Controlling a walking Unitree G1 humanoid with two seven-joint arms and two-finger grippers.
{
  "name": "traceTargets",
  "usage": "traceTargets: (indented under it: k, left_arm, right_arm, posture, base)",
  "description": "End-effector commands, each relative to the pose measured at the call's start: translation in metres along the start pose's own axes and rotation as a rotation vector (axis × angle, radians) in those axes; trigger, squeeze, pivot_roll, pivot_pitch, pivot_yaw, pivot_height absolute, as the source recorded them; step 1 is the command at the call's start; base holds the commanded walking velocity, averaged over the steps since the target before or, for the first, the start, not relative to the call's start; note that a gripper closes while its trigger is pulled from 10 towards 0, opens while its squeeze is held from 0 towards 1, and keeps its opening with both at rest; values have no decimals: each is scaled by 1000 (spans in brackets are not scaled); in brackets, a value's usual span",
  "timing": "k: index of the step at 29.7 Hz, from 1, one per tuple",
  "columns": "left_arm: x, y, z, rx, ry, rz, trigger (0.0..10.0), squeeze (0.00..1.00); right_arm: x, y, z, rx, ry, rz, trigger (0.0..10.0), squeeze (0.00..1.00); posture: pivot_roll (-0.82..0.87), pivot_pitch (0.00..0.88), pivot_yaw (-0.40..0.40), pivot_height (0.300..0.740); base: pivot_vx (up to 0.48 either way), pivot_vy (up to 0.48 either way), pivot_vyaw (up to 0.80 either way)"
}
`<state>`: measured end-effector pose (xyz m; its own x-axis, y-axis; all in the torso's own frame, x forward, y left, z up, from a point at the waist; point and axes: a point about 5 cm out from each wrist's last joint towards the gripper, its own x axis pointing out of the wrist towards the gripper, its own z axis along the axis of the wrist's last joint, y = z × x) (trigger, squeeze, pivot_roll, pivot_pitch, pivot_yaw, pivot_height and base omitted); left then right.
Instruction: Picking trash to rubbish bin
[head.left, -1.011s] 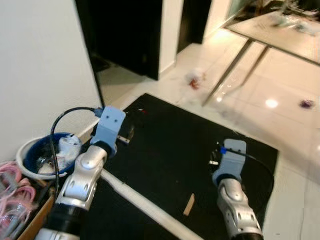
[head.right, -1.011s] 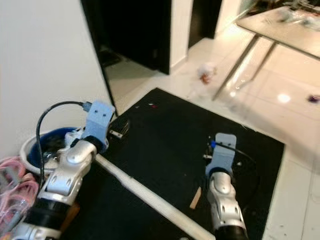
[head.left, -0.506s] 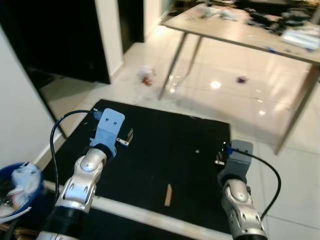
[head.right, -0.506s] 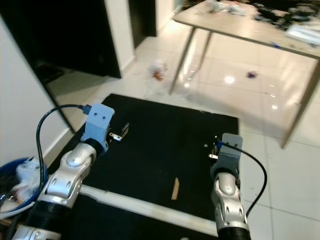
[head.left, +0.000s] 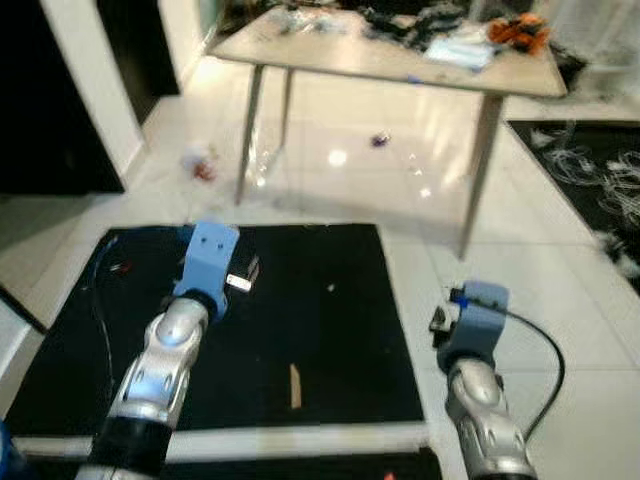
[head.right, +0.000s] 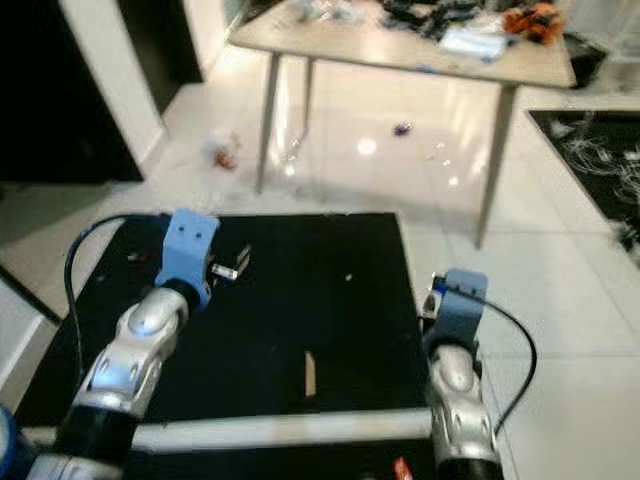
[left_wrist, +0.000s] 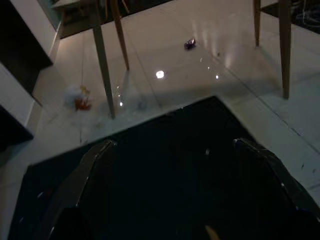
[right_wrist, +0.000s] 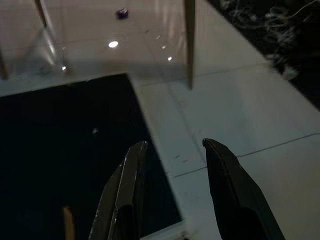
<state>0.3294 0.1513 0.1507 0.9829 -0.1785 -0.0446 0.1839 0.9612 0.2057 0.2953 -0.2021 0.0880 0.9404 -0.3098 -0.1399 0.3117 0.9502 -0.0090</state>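
Black mat (head.left: 320, 320) under both arms, white tile beyond it — trash is out on the tile, none in hand

- left gripper (left_wrist: 172, 165): fingers spread wide, empty, held over the mat
- right gripper (right_wrist: 172, 175): fingers part-open, a clear gap between them, empty, over the mat's right edge where it meets the tile
- crumpled white-and-red trash (head.left: 200, 163) lies on the tile beyond the mat's far-left corner, just left of the table leg (head.left: 247, 135) — ahead and left, so the left arm is nearer
- small purple scrap (head.left: 379, 139) sits under the table (head.left: 390, 60), further out, roughly centred between the arms
- thin tan stick (head.left: 295, 385) lies on the mat between the arms, long axis running away from the robot, closest of all

Judgement: both floor pieces are well out of reach — a walk forward is needed before any grasp
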Motion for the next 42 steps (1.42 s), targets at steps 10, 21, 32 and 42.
traceTargets:
  k: [10, 21, 32, 42]
  left_arm:
    - [-4, -3, -8, -40, 34, -44, 10000, 0]
    - [-4, -5, -6, -57, 27, -69, 10000, 0]
    - [-4, -7, -5, -56, 21, -84, 10000, 0]
    - [-5, -7, -4, -53, 21, -91, 10000, 0]
  right_arm:
    - [-3, 5, -5, 15, 24, 18, 10000, 0]
    - [-3, 5, -5, 3, 21, 25, 10000, 0]
    - [-3, 6, -4, 1, 12, 33, 10000, 0]
    - [-3, 7, -5, 35, 25, 21, 10000, 0]
  posture:
    - [-20, 119, 44, 740]
    - [-22, 118, 43, 740]
    - [-21, 109, 46, 740]
    - [-24, 107, 49, 740]
  base:
    - [48, 0, 0]
    - [327, 0, 0]
    - [368, 0, 0]
    - [369, 0, -142]
